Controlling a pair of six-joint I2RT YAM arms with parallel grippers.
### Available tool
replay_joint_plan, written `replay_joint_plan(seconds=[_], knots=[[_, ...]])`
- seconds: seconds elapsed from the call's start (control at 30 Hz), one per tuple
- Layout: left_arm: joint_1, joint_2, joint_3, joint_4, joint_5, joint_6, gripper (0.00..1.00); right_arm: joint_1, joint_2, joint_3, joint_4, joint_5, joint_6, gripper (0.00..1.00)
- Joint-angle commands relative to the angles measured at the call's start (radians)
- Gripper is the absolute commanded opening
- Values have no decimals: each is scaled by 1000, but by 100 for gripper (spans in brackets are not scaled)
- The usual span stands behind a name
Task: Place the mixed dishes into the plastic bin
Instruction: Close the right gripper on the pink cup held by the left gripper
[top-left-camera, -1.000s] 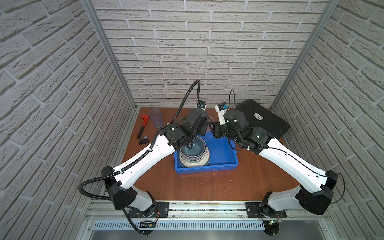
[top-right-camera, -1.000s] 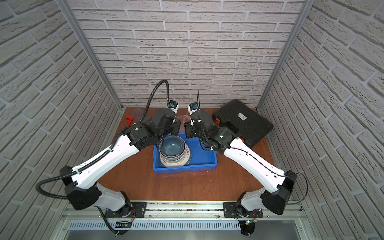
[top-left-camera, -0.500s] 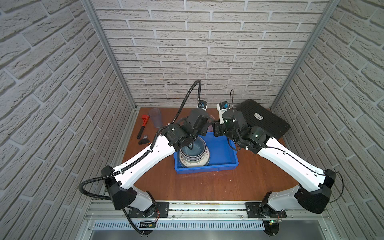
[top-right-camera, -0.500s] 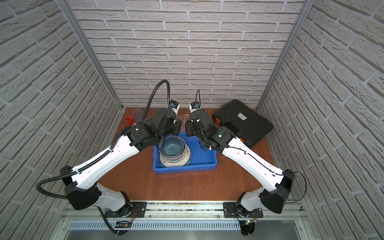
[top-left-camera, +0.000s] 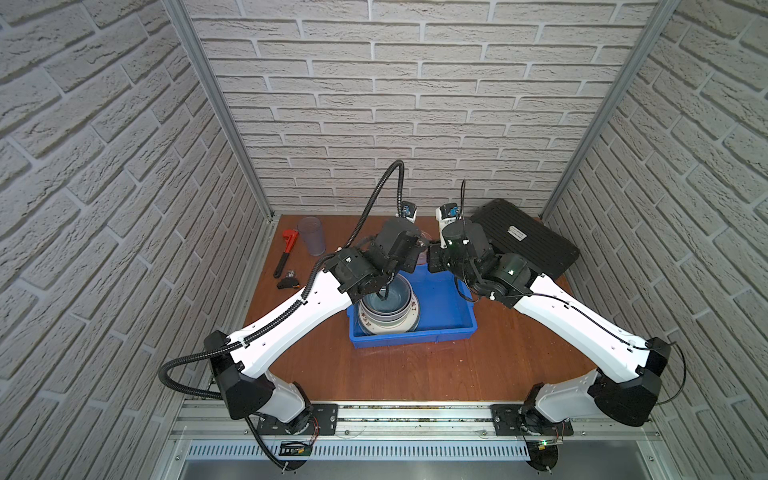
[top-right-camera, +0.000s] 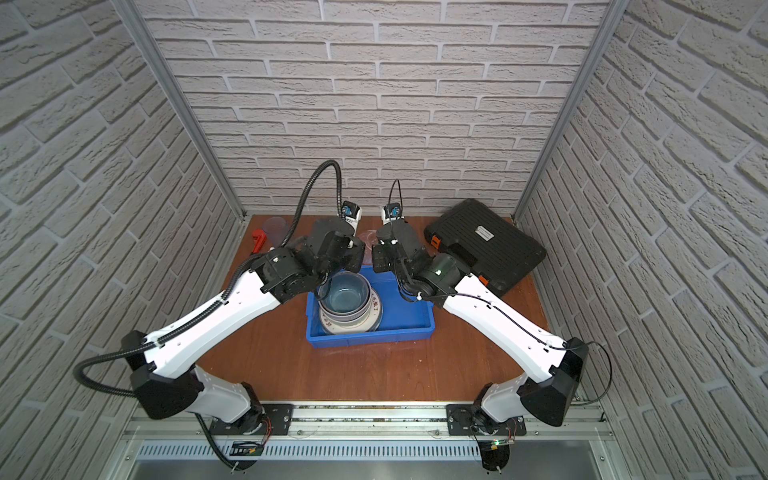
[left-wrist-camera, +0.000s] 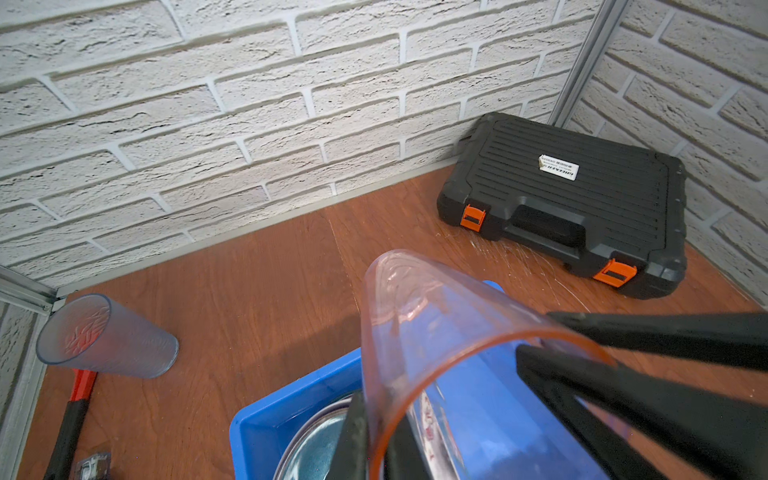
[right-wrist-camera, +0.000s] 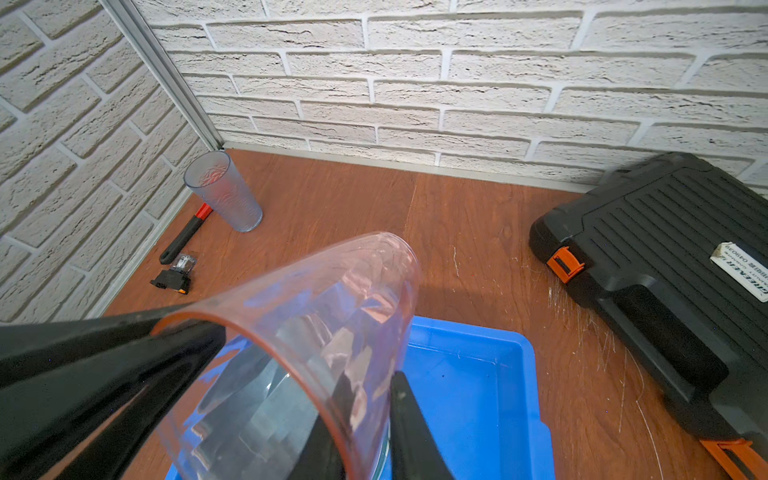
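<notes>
Black fingers of the left hand clamp the rim of the pink-tinted tumbler; the right hand straddles that rim too, though whether it grips I cannot tell. The tumbler hangs tilted over the far edge of the blue bin.

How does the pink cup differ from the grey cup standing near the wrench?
The pink cup is clear with a reddish tint; the grey cup is bluish and cloudy. The pink cup hangs tilted in the air near the blue bin, its rim in the left pincer; the grey cup stands upright on the table, untouched. Both are tall and taper toward the base.
</notes>
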Motion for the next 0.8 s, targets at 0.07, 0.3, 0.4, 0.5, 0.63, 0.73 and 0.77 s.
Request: replay_joint_plan(seconds=[0.07,0.3,0.4,0.5,0.63,0.73,0.77], knots=[[-23,-30,-13,92,145,-27,15,2,-30,-25,62,-24,6,8],[-23,-57,-53,90,180,-53,22,2,-51,-48,72,-18,8,6],[-23,-76,-81,95,185,-64,24,0,-49,-48,68,-19,9,6],[-23,-95,-104,98,180,-72,26,-1,-49,-50,67,-22,9,6],[-21,-117,-128,95,163,-79,28,-11,-49,-51,48,-26,7,6],[-14,-130,-136,91,152,-79,40,-30,-42,-46,18,-58,1,6],[-10,-135,-138,91,152,-79,42,-37,-38,-39,-2,-67,1,6]])
